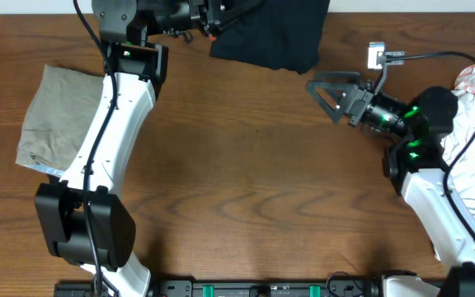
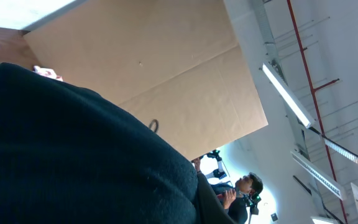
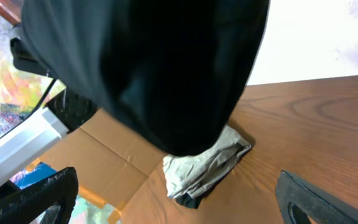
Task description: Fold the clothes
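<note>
No legible text or labels anywhere.

Robot lab: ceiling pipes (image 2: 301, 53), strip light (image 2: 288, 93), operator (image 2: 248, 185) at neighbouring rig (image 2: 215, 159).

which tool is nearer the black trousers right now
Left. The left tool is shut on the black trousers at their left edge. In the overhead view, the right tool hangs open just off their lower right corner, apart from them.

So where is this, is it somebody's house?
Probably not: it looks like a robot lab or workshop. The ceiling has bare pipes and a strip light, and two robot arms stand at a table.
</note>
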